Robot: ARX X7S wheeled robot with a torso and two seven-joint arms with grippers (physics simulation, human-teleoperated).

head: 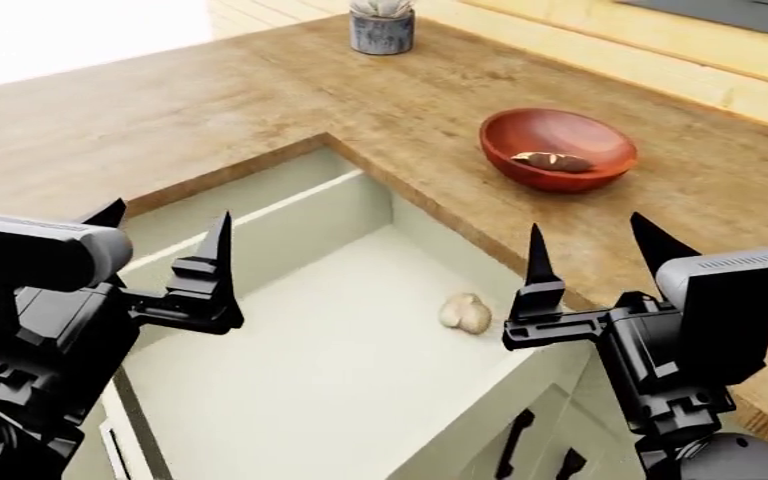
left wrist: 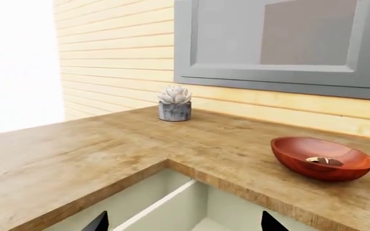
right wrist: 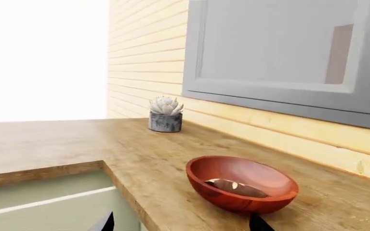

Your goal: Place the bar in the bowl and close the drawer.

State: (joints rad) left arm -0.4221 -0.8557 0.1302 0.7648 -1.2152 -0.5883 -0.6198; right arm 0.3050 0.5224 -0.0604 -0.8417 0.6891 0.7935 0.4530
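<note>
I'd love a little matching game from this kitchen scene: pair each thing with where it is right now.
Things:
1. small brown mottled bar
2. pale lumpy garlic-like bulb
3. grey stone-like pot with a succulent
4. glossy reddish-brown wooden bowl

Places:
A. on the floor of the open cream-green drawer
B. at the counter's far end, by the wall
C. inside the bowl
D. on the wooden counter, just beyond the drawer

Pairs: 1-C, 2-A, 3-B, 4-D

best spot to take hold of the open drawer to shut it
No handle shows, so treat it as a push. Set an end effector, say the left, against the drawer's front panel from the robot's side. It stands pulled out with the garlic bulb inside, so drive it straight inward.
</note>
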